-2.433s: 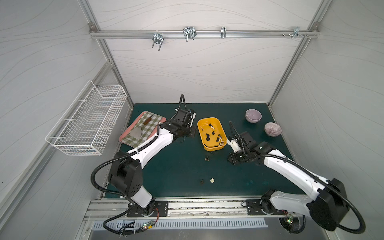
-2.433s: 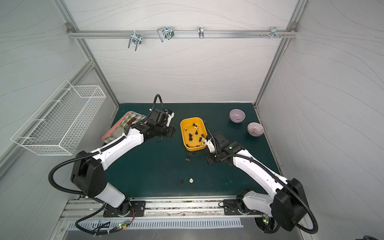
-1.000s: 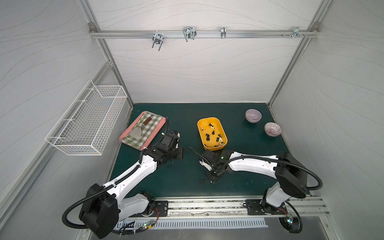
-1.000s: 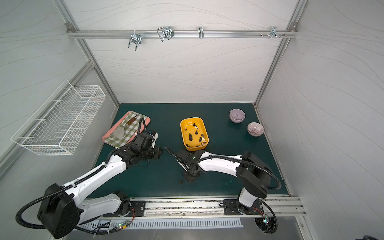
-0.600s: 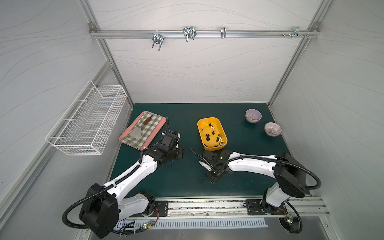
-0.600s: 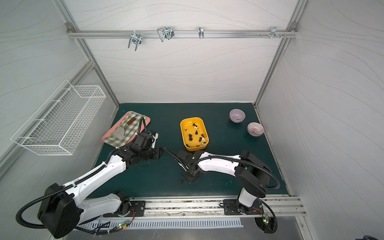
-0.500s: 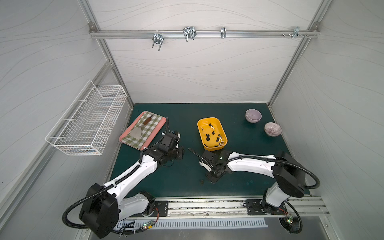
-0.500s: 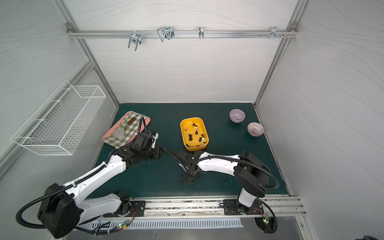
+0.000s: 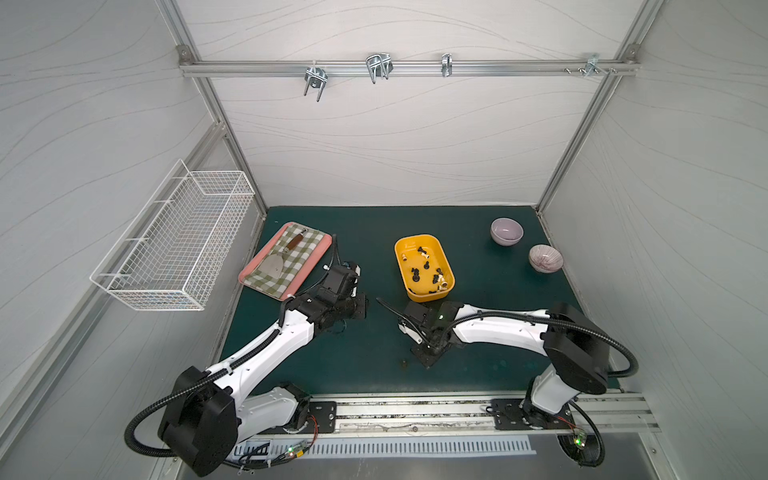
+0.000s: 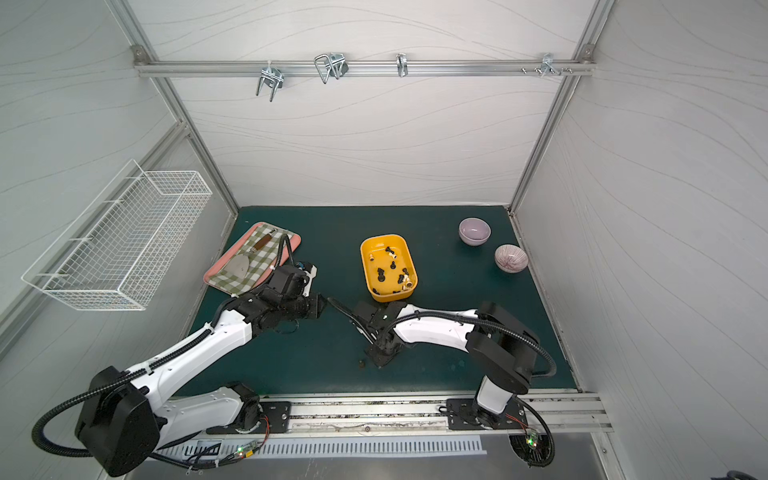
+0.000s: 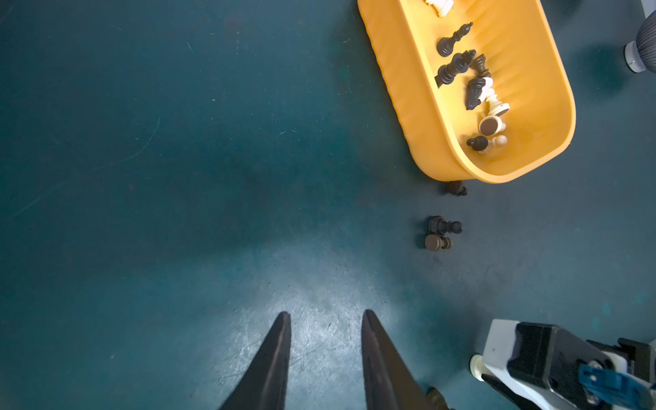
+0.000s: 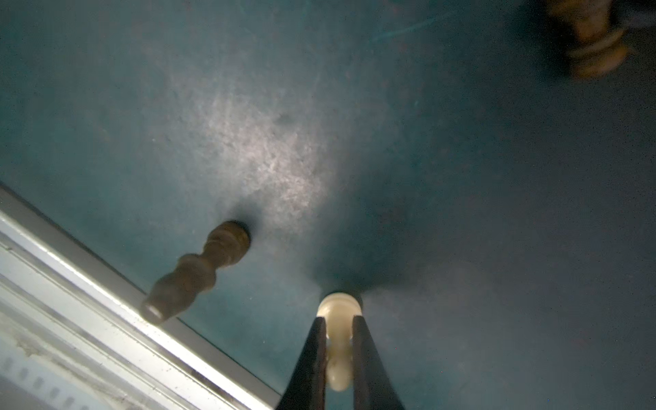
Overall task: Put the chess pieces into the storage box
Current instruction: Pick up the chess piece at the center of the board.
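Pickup on the green mat: the right gripper is now shut on a cream chess piece. A second ago its jaws stood a little apart around that piece. They now press its narrow stem from both sides, and its round base still appears to rest on the mat. This happens on the robot's side of the storage box, well apart from the box's near end.

The grasp looks made, so what seems left for this piece is the lift and the short carry to the box.

The yellow box already holds about a dozen dark and cream pieces, most of them heaped toward its near end. More work waits outside it: one dark piece stands upright just beside the held one, and three more dark pieces sit just off the box's near end.

The left gripper has not stirred. It hangs over bare mat to the left of the box, with its fingers slightly parted and nothing between them.
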Controlling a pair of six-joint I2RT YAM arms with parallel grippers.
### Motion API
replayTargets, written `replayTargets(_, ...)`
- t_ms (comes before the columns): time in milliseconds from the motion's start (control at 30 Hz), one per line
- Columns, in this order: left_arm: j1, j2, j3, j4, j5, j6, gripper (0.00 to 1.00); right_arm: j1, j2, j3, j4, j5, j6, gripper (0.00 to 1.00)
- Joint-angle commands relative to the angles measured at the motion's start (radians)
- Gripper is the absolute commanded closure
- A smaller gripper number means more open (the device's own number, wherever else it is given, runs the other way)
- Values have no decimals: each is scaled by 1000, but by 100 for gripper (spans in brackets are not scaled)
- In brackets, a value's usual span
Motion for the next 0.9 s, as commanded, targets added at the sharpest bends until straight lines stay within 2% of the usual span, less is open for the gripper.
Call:
replayTargets(0, 3, 4, 2, 5, 0, -13, 65, 3, -18, -22, -14, -8, 5, 88)
replayTargets(233, 3, 1, 3, 5, 11, -1, 65, -96, -100, -10, 7, -60, -11, 90)
replayTargets(467, 4, 18, 13, -7, 26, 13, 65, -297, -174, 118, 2, -118, -106, 89)
replayTargets(633, 4, 11, -6, 3, 42, 0, 65, -437, -120, 248, -15, -117, -192, 89)
replayTargets(867, 3, 17, -4, 2, 51, -2, 65, -590, 66, 432, -16, -103, -233, 89)
